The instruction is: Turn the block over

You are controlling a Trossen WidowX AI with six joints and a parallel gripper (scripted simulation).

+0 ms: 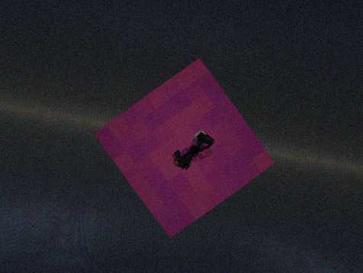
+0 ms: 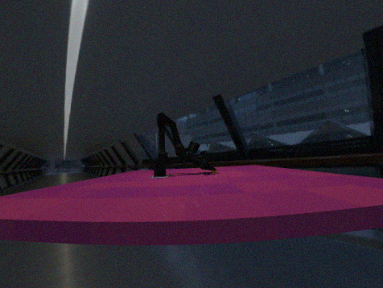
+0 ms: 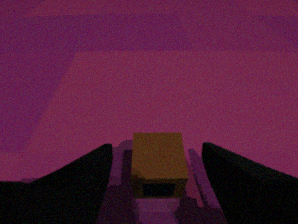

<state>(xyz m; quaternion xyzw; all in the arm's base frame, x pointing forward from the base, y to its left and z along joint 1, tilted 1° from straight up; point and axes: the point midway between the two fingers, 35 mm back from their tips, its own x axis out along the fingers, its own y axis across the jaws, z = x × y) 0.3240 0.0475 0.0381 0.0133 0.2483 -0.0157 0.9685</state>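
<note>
A small yellow-orange block rests on the magenta table. In the wrist view its dark square mark is on the side facing the camera, low down. My gripper is open and low at the table. Its two dark fingers stand on either side of the block, with a gap on each side. In the top and exterior views the block is only a tiny orange spot at the fingertips.
The arm's base stands on the table near its middle. The table top is a patchwork of pink and purple squares. Dark floor surrounds the table, and dark railings and beams stand behind it in the exterior view.
</note>
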